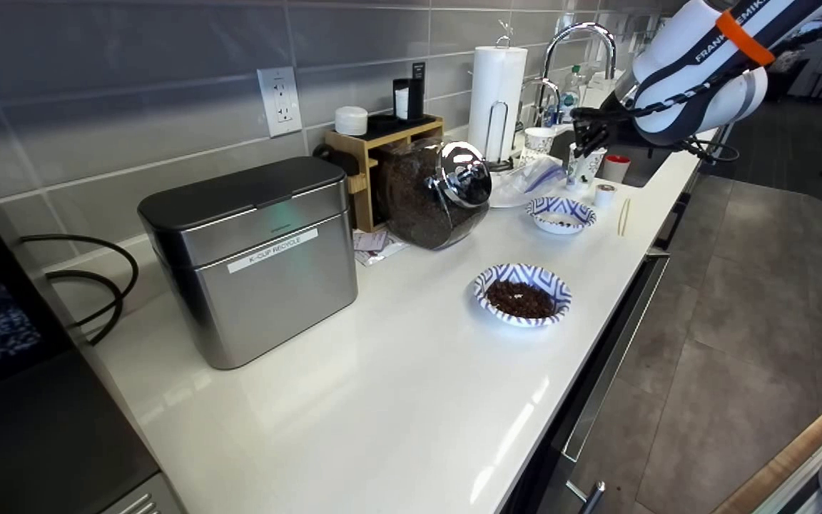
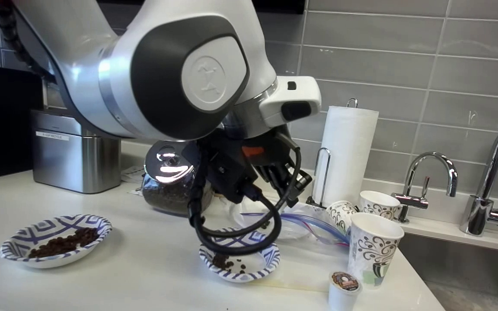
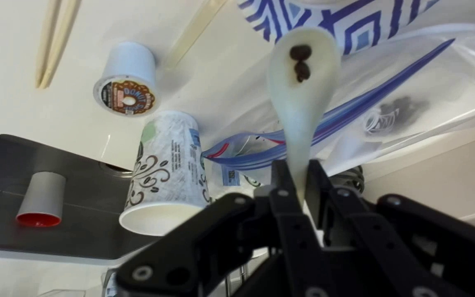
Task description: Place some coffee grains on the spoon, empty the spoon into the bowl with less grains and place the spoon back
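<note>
White counter point(image 1: 354, 428), arm point(image 2: 154, 86) bent downward over it, gripper point(image 3: 298, 178) clamped on the pale spoon point(image 3: 301, 107), coffee grains point(image 3: 300, 53) aboard.

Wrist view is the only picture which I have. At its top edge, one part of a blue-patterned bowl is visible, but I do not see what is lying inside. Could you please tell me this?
Observer: In an exterior view, a small cluster of dark coffee grains and some scattered ones lie in that bowl.
Operator: Thank you. Does another one exist, with more inside?
Observer: Yes, in both exterior views a second bowl, also blue-patterned, holds a clearly bigger amount.
Operator: Good. Can you read any words outside of my picture?
Observer: Yes, in an exterior view the label on a steel bin reads K-CUP RECYCLE.
</note>
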Robot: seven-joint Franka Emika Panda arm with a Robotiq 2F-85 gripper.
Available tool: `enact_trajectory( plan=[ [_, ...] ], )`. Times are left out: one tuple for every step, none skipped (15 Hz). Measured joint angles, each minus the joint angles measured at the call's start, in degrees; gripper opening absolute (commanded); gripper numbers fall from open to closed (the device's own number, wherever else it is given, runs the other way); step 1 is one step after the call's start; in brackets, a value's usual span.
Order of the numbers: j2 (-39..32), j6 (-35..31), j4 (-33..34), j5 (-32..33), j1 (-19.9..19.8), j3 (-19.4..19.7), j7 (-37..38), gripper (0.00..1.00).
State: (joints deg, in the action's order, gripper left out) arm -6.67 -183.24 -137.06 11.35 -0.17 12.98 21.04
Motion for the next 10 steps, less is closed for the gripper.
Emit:
enact_trajectory(
  plan=[
    [0.0, -1.0, -0.1, 0.9, 0.9, 1.7, 0.7, 0.03],
    [0.0, -2.0, -0.2, 1.5, 2.0, 3.4, 1.1, 0.03],
    [0.0, -2.9, -0.3, 1.6, 3.1, 4.9, 1.3, 0.03],
    [0.0, -3.9, -0.3, 1.6, 4.2, 6.3, 1.5, 0.03],
    [-0.1, -4.7, -0.5, 1.6, 5.4, 7.4, 1.6, 0.03],
    [-0.1, -5.4, -0.7, 1.5, 6.6, 8.4, 1.7, 0.03],
    [-0.1, -6.1, -0.9, 1.4, 7.7, 9.3, 1.7, 0.03],
    [-0.1, -6.6, -1.2, 1.2, 8.9, 10.1, 1.7, 0.03],
    [-0.2, -7.0, -1.4, 0.9, 10.1, 10.8, 1.7, 0.03],
    [-0.3, -7.5, -1.5, 0.5, 11.2, 11.5, 1.7, 0.03]
  ],
)
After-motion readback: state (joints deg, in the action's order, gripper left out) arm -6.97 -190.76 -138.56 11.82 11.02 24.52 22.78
